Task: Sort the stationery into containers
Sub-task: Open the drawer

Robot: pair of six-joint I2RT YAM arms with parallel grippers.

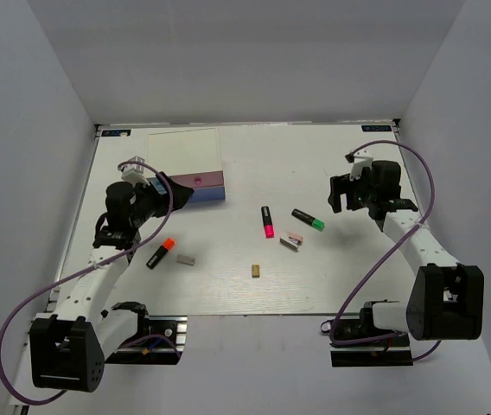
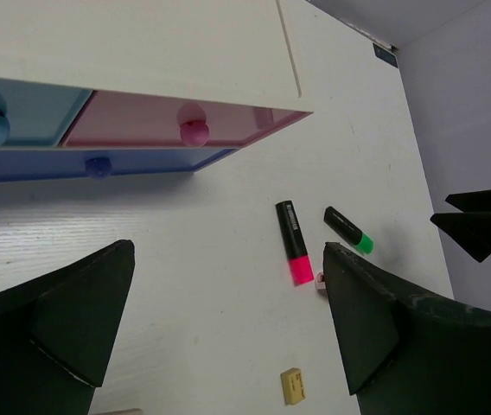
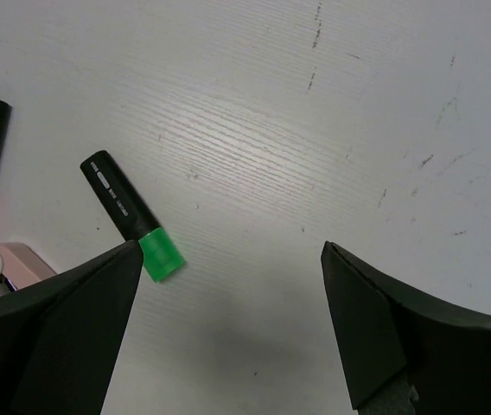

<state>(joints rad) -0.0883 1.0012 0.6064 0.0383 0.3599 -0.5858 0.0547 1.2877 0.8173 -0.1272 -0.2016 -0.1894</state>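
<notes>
As far as we can see, progress: not begun; all six pieces lie loose on the desk and none is in a drawer.
Box: the small white-topped square box point(image 1: 185, 156) stands at the far edge, toward the far left corner.
Drawers: the light blue drawer point(image 2: 34, 111), the pink drawer point(image 2: 142, 121) and the purple drawer point(image 2: 142, 160) all look pushed shut.
Near left: the orange-capped black highlighter point(image 1: 161, 253) lies with the small grey-white eraser point(image 1: 186, 258) just beside it.
Middle: the pink-capped black highlighter point(image 1: 267, 221) and the green-capped black highlighter point(image 1: 309, 220) lie near each other, with the pink-white stapler point(image 1: 291, 239) close by.
Toward the near edge: the tan eraser point(image 1: 254, 271) lies alone.
Left gripper point(image 2: 228, 251): spread wide, holding nothing, hovering in front of the drawers.
Right gripper point(image 3: 231, 246): spread wide, holding nothing, over bare desk beside the green-capped one.
Left to do: we judge everything, meaning drawers to open and six pieces to put away.
</notes>
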